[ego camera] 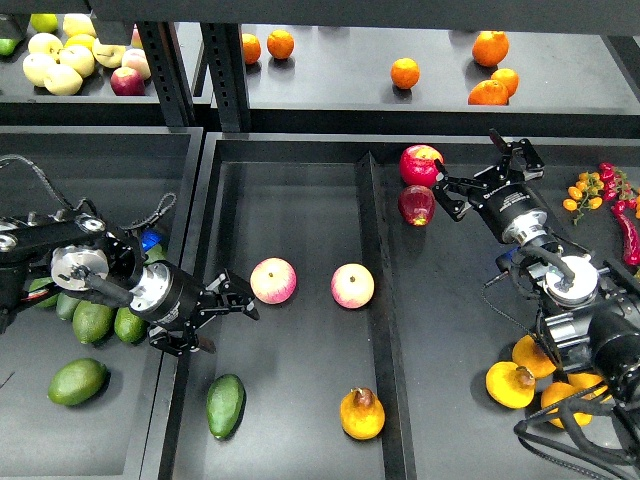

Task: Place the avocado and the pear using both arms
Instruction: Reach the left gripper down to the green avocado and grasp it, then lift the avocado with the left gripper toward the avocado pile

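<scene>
A dark-green avocado [226,405] lies in the middle tray [300,200] near its front left. A golden pear [361,413] with a knobby top lies in the same tray at the front right. My left gripper [230,328] is open and empty, just inside the tray's left edge, above the avocado and left of a pink apple [273,280]. My right gripper [470,162] is open and empty over the right tray, next to two red apples [421,165].
A second pink apple [352,286] sits mid-tray. Several avocados [77,381] lie in the left bin, more pears [510,385] at the front right under my right arm. Red chillies [625,220] lie far right. Oranges [404,73] and pale apples [60,60] are on the back shelf.
</scene>
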Robot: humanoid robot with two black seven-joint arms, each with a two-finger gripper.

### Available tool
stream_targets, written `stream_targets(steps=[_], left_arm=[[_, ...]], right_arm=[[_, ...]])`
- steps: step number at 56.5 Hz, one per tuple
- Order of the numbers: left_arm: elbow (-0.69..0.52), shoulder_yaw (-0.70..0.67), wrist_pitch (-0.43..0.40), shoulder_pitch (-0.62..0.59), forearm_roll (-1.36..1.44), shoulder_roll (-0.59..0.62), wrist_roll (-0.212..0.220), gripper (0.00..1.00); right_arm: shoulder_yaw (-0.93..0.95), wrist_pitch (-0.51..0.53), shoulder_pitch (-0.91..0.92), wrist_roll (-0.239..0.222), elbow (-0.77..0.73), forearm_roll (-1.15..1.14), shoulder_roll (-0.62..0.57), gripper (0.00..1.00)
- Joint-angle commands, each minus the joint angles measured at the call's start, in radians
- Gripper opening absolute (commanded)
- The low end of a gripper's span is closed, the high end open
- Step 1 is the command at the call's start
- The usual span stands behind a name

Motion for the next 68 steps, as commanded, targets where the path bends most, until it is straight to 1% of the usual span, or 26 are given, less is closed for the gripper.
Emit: stream_targets(steps=[1, 9, 24, 45, 68], left_arm=[[0.002, 0.026, 0.0, 0.013, 0.063, -0.034, 0.0, 0.89], [0.02, 0.046, 0.0, 0.054, 0.165, -0.077, 0.0, 0.88], [0.111, 0.043, 0.0, 0.14, 0.309, -0.135, 0.0, 0.88], [0.224, 0.034, 0.0, 0.152, 0.318, -0.234, 0.0, 0.88], [0.277, 0.032, 0.0, 0.178, 0.323, -0.266, 0.0, 0.88]], right_arm=[[0.0, 0.0, -0.004, 0.0, -0.002, 0.0, 0.0, 0.99], [0.0, 0.0, -0.007, 0.0, -0.002, 0.0, 0.0, 0.99], [0.0, 0.0, -0.016, 0.0, -0.002, 0.0, 0.0, 0.99], [0.0, 0.0, -0.028, 0.0, -0.001, 0.0, 0.0, 0.99], [0.0, 0.0, -0.035, 0.0, 0.003, 0.0, 0.0, 1.0]])
